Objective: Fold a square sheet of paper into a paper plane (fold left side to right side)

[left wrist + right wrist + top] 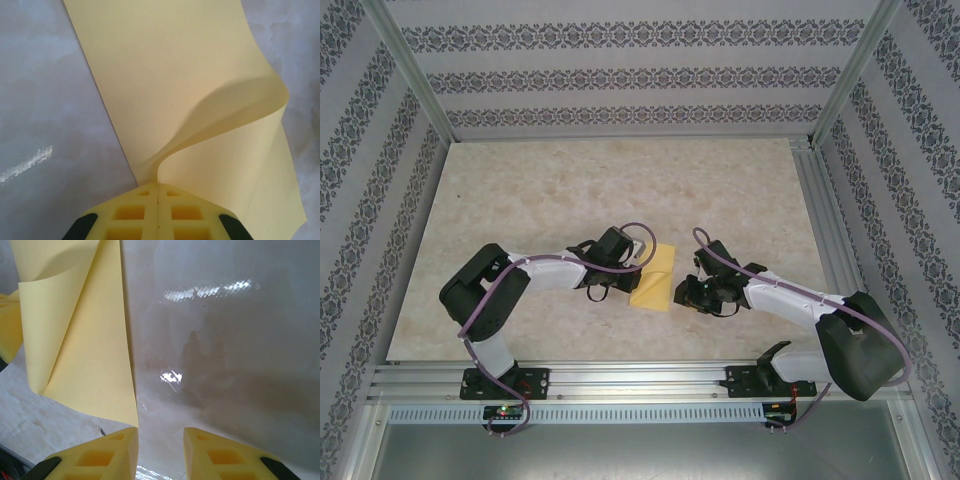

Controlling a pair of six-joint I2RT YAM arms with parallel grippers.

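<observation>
Left wrist view: left end effector [158, 192] pressed together, pinching one edge of the square sheet of paper [175, 75] right in the seam between its pads. The sheet rises from the pinch and curls up and over ahead of the end effector. Its lower layer lies flat on the worktop [45, 125] beyond and beneath the curl. No crease yet; the bend is a soft roll.

Right wrist view: right end effector [160, 440] partly spread, nothing between its fingers, bare worktop in the gap. The sheet's free edge runs down to the tip of the finger on the view's left. Touching or just beside, you cannot tell.

Judgement: the step in hand looks like carrying the held edge across to meet the opposite edge. To do it well, hold the pinch low. Bring the held edge down square onto the edge just ahead of the right end effector, and match corners before any flattening. Use the right end effector to pin the lower layer so it doesn't slide. Risk: thin paper may skew and give you a crooked crease.
</observation>
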